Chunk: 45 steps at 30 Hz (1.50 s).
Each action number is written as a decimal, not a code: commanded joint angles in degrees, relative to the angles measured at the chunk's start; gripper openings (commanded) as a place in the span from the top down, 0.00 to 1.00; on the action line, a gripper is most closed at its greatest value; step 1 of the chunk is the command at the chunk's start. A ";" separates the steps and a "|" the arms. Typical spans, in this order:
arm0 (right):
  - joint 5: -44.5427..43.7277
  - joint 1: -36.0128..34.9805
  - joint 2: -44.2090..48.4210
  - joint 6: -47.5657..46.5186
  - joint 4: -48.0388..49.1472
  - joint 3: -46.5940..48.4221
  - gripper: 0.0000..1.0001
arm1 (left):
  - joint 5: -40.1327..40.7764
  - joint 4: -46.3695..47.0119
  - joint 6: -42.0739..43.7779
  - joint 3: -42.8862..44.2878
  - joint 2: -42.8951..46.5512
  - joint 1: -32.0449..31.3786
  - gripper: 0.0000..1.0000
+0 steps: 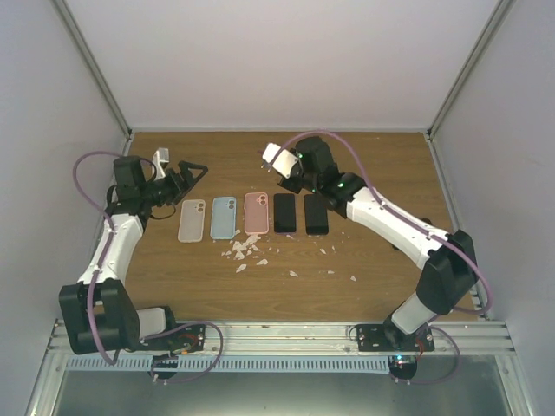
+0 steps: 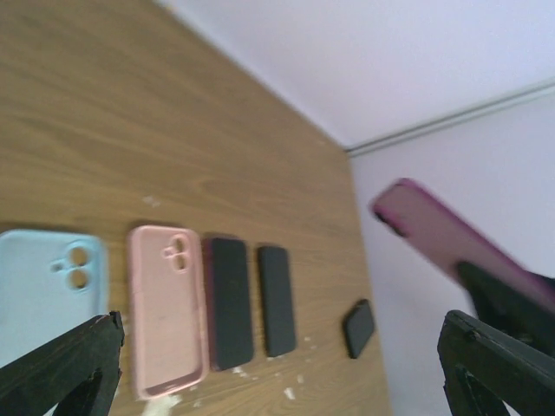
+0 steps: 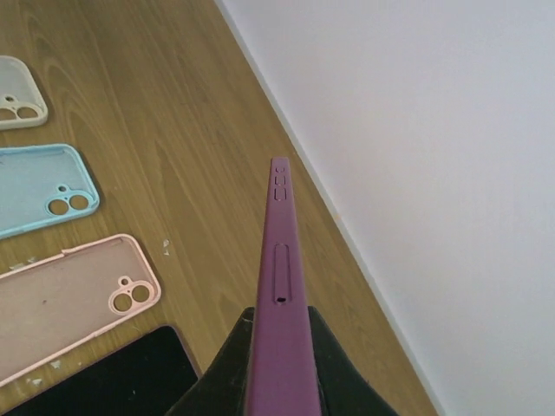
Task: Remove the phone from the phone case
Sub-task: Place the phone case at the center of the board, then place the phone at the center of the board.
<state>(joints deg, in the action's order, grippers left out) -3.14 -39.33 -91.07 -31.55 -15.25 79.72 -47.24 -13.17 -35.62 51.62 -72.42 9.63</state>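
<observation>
Right claw [image 3: 279, 371] clamped on purple phone case [image 3: 280, 260] held edgewise, pink case [image 3: 69, 303] down to its left, left claw [image 2: 277, 368] spread wide, empty

— What sort of place are we in?
— We take it for a robot lab cell. Plain white panels [image 1: 286, 61] box in a wood-grain table [image 1: 381, 165] on three sides.
— What else do we log?
— Left arm [image 1: 117, 243] and right arm [image 1: 395, 221] bolted to a slotted metal rail [image 1: 286, 336] at the near edge; empty phone cases [image 1: 224, 217] laid in a tidy row.
</observation>
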 commanded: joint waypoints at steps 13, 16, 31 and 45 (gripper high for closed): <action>-22.40 -13.66 -0.25 -22.09 25.09 -12.87 1.00 | -9.39 20.78 -22.02 -1.30 -1.02 -9.13 0.03; -24.60 -15.27 -0.46 -25.20 28.90 -14.99 1.00 | -10.26 23.16 -24.88 -2.48 -2.13 -9.18 0.06; -30.84 -21.40 -2.15 -39.61 49.52 -23.28 0.99 | -10.87 27.42 -30.90 -4.53 -5.78 -14.62 0.29; -31.79 -23.54 -3.20 -49.30 65.55 -28.78 0.99 | -10.95 28.70 -31.55 -2.60 -7.86 -16.99 0.58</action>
<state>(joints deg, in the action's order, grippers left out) -34.35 -61.71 -93.71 -77.58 39.86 52.01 -57.47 12.60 -67.22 47.77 -79.68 -6.46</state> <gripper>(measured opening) 0.069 0.441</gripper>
